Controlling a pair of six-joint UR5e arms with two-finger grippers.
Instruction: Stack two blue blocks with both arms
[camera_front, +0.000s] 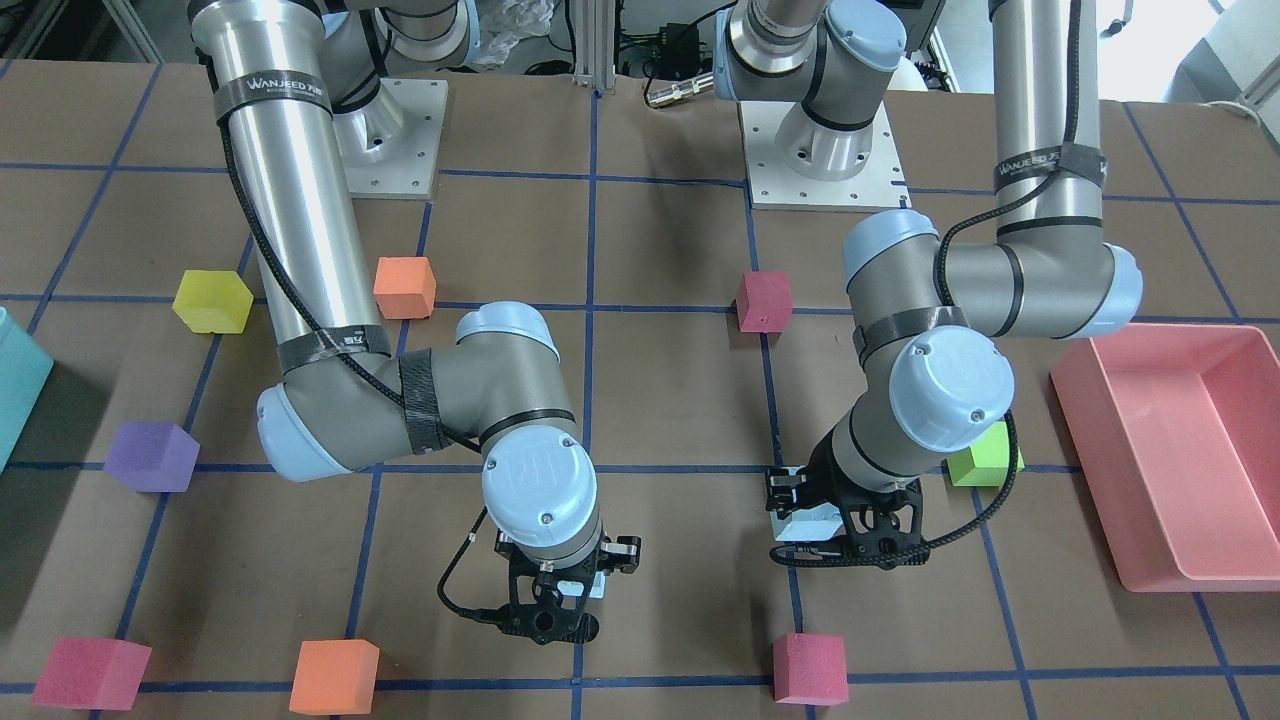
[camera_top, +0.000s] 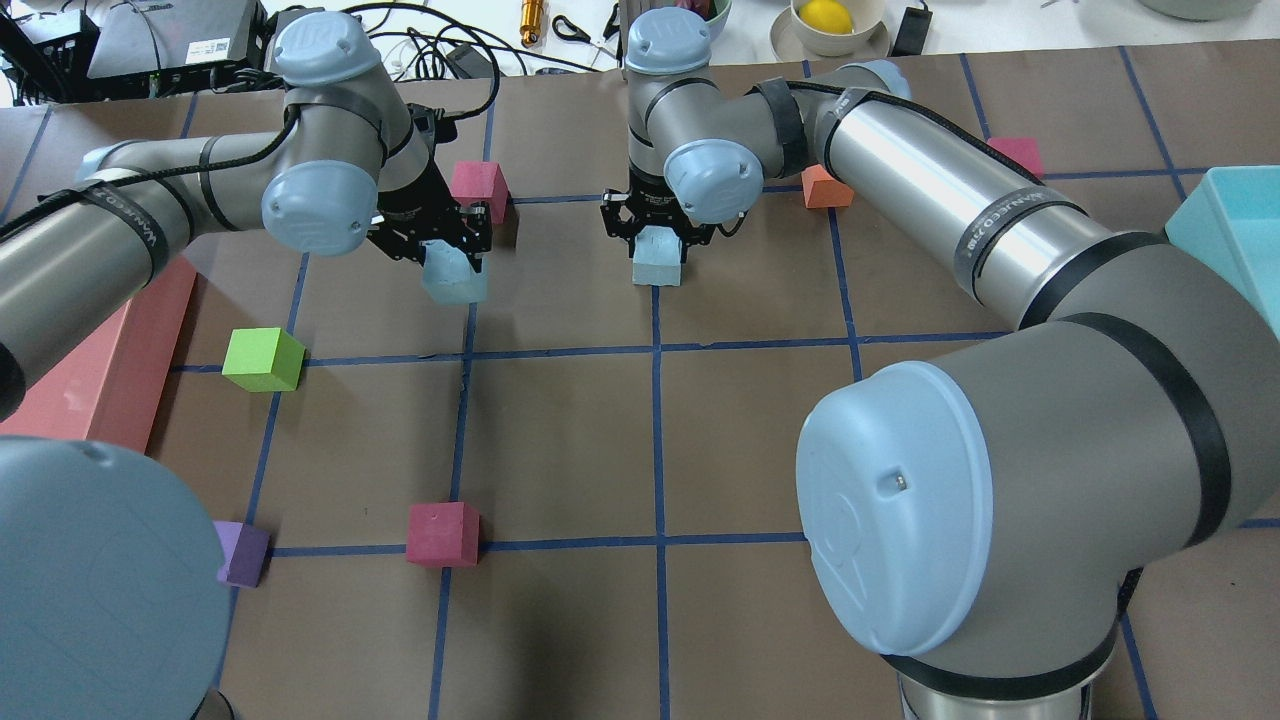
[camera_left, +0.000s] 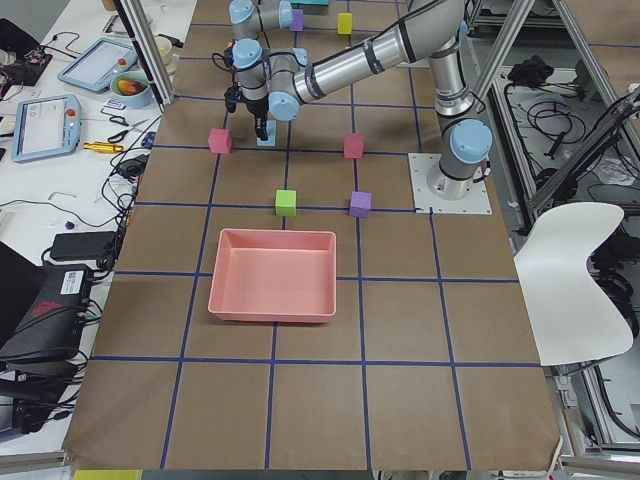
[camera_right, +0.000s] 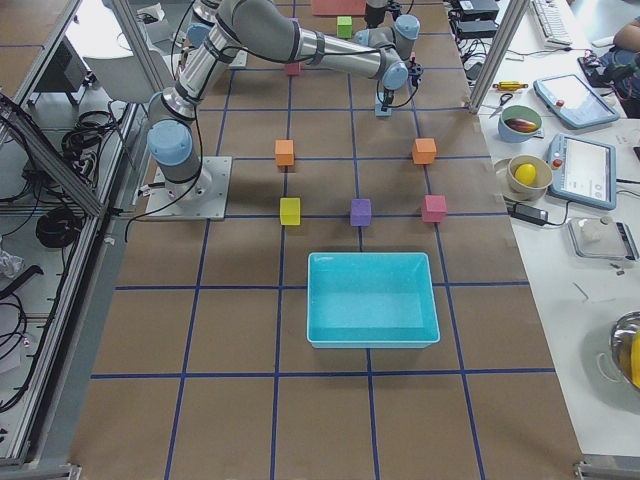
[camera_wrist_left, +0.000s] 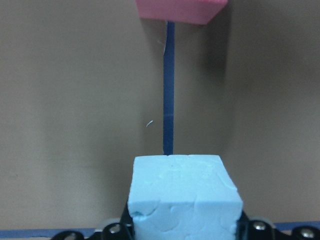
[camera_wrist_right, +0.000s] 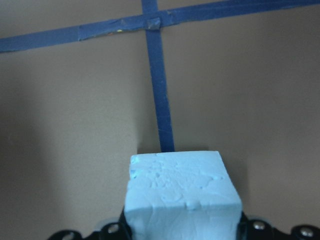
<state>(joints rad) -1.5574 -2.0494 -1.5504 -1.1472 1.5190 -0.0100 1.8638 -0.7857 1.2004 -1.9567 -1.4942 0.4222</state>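
Note:
Two pale blue blocks, one in each gripper. My left gripper (camera_top: 452, 262) is shut on one blue block (camera_top: 455, 276), raised above the table just left of the right gripper; this block fills the bottom of the left wrist view (camera_wrist_left: 184, 195) and shows in the front view (camera_front: 803, 520). My right gripper (camera_top: 657, 250) is letting go of the other blue block (camera_top: 658, 262), just right of a blue tape line; it shows in the right wrist view (camera_wrist_right: 180, 192) and barely in the front view (camera_front: 594, 586). The two blocks are about one grid cell apart. I cannot tell whether the right one touches the table.
A magenta cube (camera_top: 478, 188) sits just beyond the left gripper and an orange cube (camera_top: 825, 188) right of the right gripper. A green cube (camera_top: 262, 358), a pink tray (camera_top: 110, 350), a teal bin (camera_top: 1230, 230), another magenta cube (camera_top: 442, 533) and a purple cube (camera_top: 243, 552) lie around.

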